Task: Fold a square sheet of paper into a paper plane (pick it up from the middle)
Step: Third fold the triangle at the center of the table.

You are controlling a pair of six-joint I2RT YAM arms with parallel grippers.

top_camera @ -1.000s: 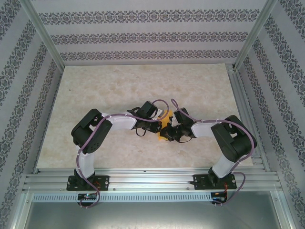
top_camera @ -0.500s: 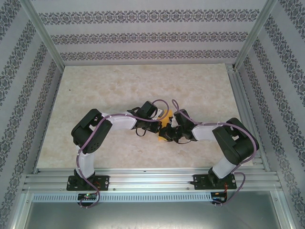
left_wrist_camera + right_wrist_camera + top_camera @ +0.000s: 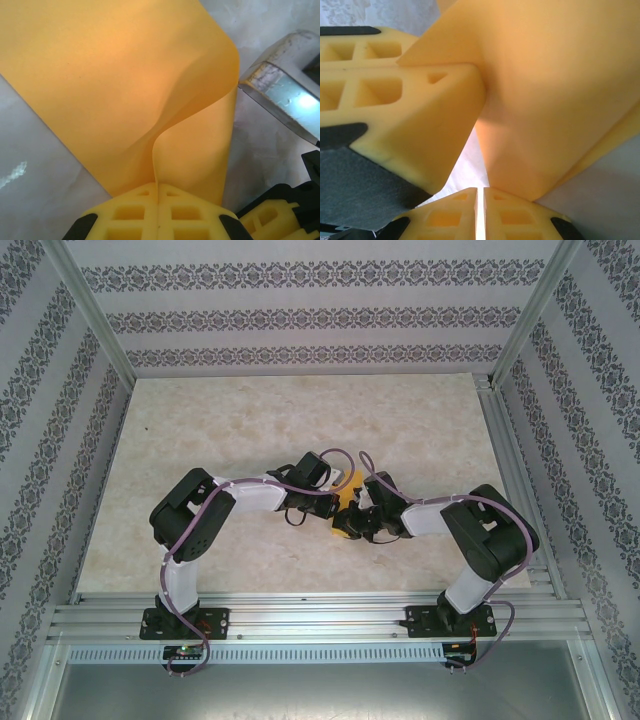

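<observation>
The orange-yellow square sheet of paper (image 3: pixel 346 506) hangs folded between my two grippers at the table's middle. My left gripper (image 3: pixel 159 186) is shut on one edge of the sheet (image 3: pixel 110 75), which rises from the pinch and curls over toward the table. In the right wrist view the left fingers (image 3: pixel 410 110) clamp the paper (image 3: pixel 545 90) from the left. My right gripper (image 3: pixel 480 191) sits just under the sheet's lower corner, jaws together with a thin bright slit and no paper seen in it. From above, the left gripper (image 3: pixel 337 502) and right gripper (image 3: pixel 354 523) nearly touch.
The beige marbled table (image 3: pixel 250 420) is boxed in by aluminium rails (image 3: pixel 320 615) and patterned walls. One of the right fingers (image 3: pixel 265 220) and a metal part of the right wrist (image 3: pixel 285 95) crowd the left gripper's right side.
The right arm has edged slightly left toward the paper. The left arm has kept still with the sheet in its jaws.
</observation>
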